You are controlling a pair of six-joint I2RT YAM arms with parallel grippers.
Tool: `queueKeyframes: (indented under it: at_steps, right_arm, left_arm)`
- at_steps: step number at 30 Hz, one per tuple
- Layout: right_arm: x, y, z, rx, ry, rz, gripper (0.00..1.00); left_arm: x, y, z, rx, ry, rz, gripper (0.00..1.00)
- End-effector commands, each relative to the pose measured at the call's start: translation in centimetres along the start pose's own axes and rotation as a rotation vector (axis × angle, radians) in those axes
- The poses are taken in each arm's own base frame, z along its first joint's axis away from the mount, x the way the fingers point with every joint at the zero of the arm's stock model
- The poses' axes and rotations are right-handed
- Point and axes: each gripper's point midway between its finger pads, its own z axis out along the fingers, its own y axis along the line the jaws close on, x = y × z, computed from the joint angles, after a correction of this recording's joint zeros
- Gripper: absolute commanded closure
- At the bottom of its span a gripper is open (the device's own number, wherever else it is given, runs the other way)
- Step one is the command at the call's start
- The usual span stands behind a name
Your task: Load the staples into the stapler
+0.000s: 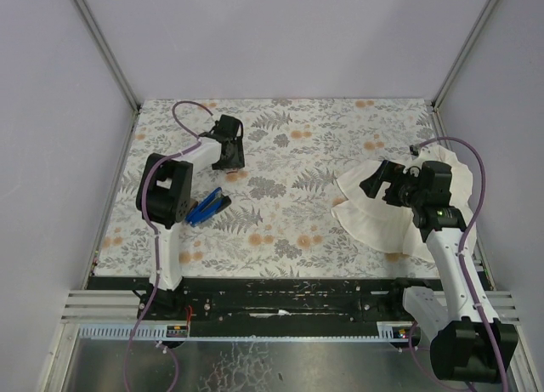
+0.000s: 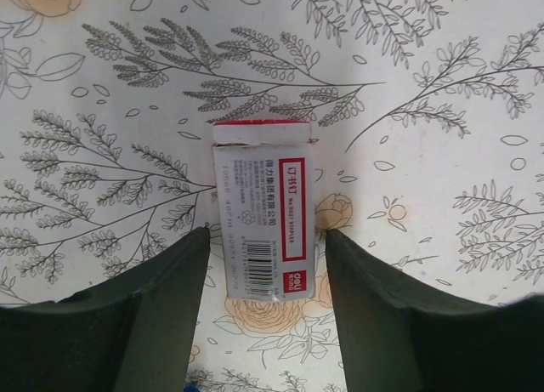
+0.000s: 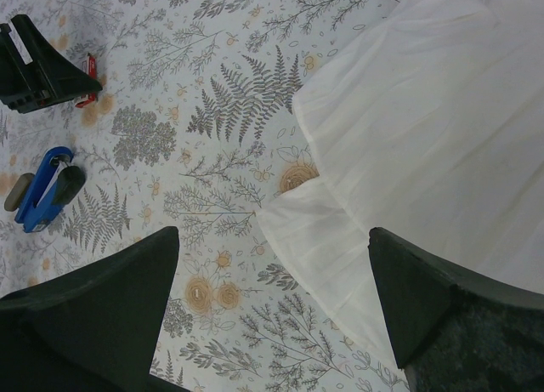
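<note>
The small white rectangular cardboard box (image 2: 263,209) with a red-bordered label and a red end lies flat on the grey-fern and orange-flower printed tabletop (image 1: 297,154). In the left wrist view its long axis runs from 12 to 6 o'clock.

The left gripper (image 2: 265,231) straddles the box. Its 2 dark fingers (image 2: 127,324) are parted to a little more than the box's width, 1 on each long side. A sliver of tabletop shows between the box and the finger at 3 o'clock, so the jaws are spread around the box and not clamped on it.

In the top view, the slim blue stapler (image 1: 208,207) with black parts lies on the tabletop at about 7 o'clock from the left gripper (image 1: 228,150), near it but apart, its length running from 8 to 2 o'clock.

Well apart, at 3 o'clock from the stapler, a crumpled white cloth (image 1: 399,218) lies spread on the tabletop.

The right gripper (image 3: 274,230) hangs over the cloth's edge with its 2 fingers spread wide and nothing between them. From its wrist view the stapler (image 3: 47,192) shows at 9 o'clock.
</note>
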Motion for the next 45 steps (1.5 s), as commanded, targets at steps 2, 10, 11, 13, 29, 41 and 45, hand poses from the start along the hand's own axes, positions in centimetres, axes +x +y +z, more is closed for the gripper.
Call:
queueKeyframes:
  at_steps: [2,10,11,13,29,41,45]
  right_arm:
    - [-1.8,0.8,-0.1,-0.024,-0.053,-0.038,0.01]
    - [-1.3,1.6,-0.1,-0.076,-0.023,-0.038,0.01]
    - [-1.2,1.7,0.0,-0.085,-0.015,-0.036,0.01]
    - [-0.8,2.1,0.0,-0.111,0.005,-0.032,0.01]
    - [6.3,5.0,1.8,-0.174,0.242,0.001,0.01]
    - [10.5,6.5,3.6,-0.259,0.396,0.006,0.35]
    - [11.2,7.6,4.9,-0.297,0.463,-0.033,0.45]
  left_arm:
    - [0.0,-0.6,0.6,0.035,0.027,0.052,0.47]
    - [1.8,-3.1,-0.3,0.17,0.067,0.175,0.53]
    - [2.2,-3.5,-0.6,0.179,0.069,0.197,0.53]
    - [3.1,-4.5,-1.4,0.21,0.076,0.242,0.55]
    - [19.8,-14.0,-11.6,0.483,0.162,0.889,0.48]
    - [19.2,-14.0,-17.3,0.507,-0.011,0.276,0.33]
    - [19.8,-15.5,-19.7,0.678,0.009,-0.013,0.33]
